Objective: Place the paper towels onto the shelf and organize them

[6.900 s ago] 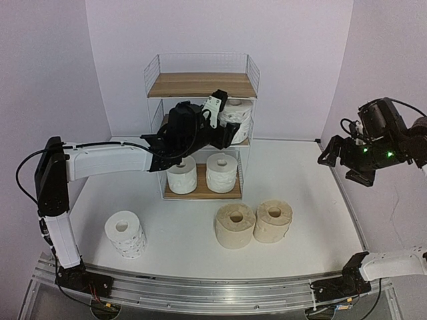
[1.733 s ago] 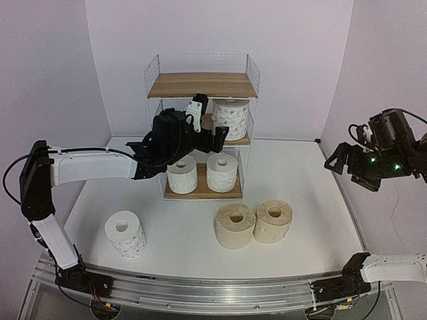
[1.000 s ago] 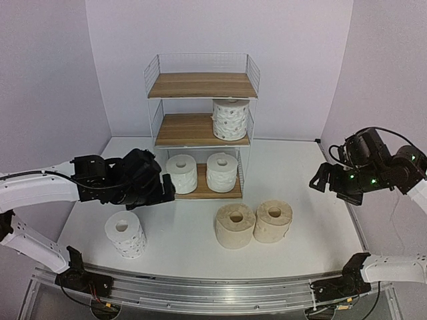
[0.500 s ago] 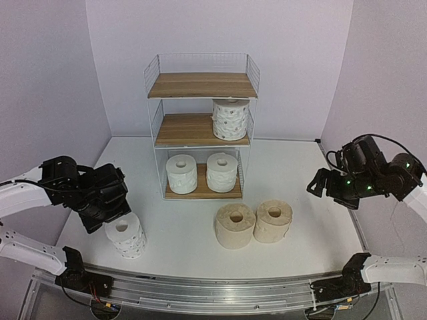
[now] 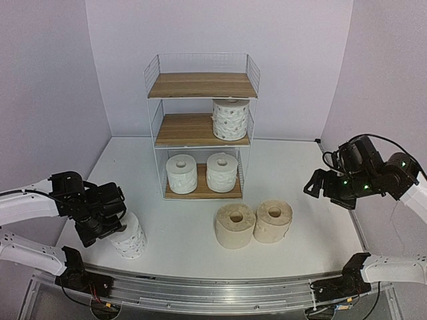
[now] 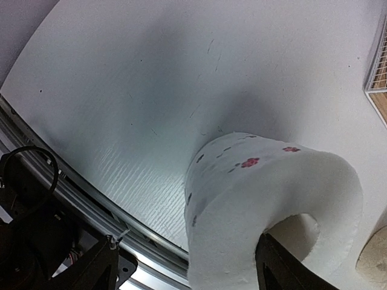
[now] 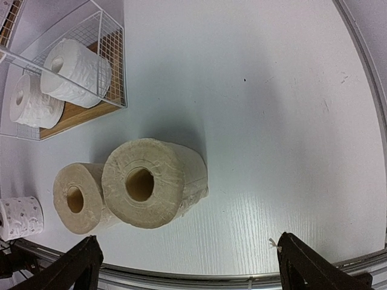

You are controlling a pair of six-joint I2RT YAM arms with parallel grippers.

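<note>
The shelf stands at the back centre. A dotted roll stands on its middle board, and two white rolls on its bottom board. Two beige rolls stand on the table in front. My left gripper is open at the second dotted roll, front left. In the left wrist view this roll fills the lower right-centre of the frame, with one finger in its core and the other outside. My right gripper hangs open and empty above the table's right side.
The right wrist view shows the beige rolls, the shelf's mesh side and the metal rail along the table's near edge. The dotted roll stands close to that rail.
My left arm has pulled back from the shelf, leaving a dotted roll on the middle board, and swung down onto the dotted roll at front left. My right gripper has come down and slightly left.
</note>
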